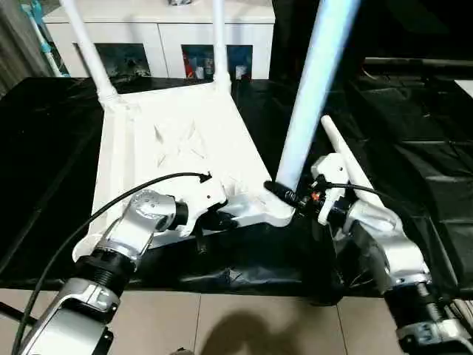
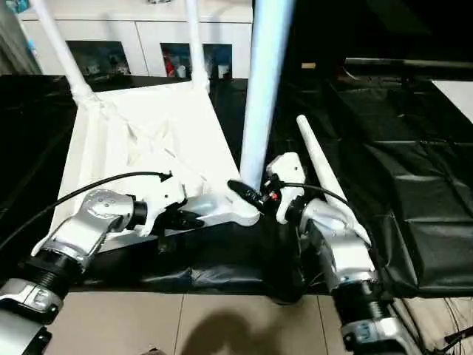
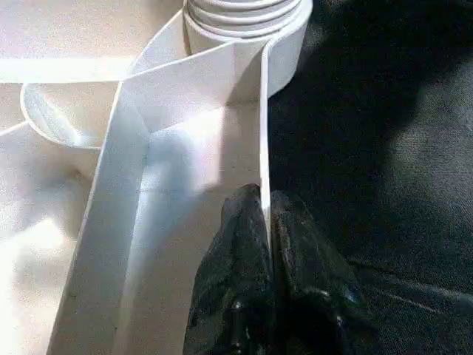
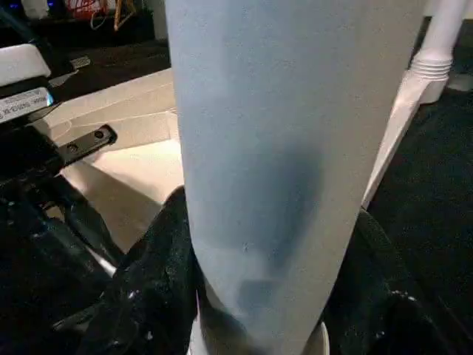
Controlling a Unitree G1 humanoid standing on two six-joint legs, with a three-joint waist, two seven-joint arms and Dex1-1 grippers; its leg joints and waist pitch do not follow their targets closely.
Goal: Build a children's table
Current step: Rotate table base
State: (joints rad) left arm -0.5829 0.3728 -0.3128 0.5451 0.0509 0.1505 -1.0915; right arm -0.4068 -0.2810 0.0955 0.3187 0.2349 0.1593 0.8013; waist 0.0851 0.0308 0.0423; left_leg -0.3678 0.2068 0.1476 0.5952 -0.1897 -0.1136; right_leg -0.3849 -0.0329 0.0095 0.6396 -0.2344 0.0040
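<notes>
Both claws grip: left [image 3: 266, 222] tabletop rim [image 3: 262, 133], right [image 1: 284, 194] leg [image 1: 314, 89]

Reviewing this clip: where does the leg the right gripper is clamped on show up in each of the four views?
Left eye view: the held leg rises right of centre from the tabletop's near right corner socket.
Right eye view: held leg near centre, above the same socket.
Left wrist view: its ribbed base sits in the socket.
Right wrist view: held leg between the right gripper's fingers.
Shared landmark: that corner socket.

surface: black sheet [image 1: 414, 148] | on it: upturned tabletop [image 1: 185, 148]; loose leg [image 1: 347, 159]
</notes>
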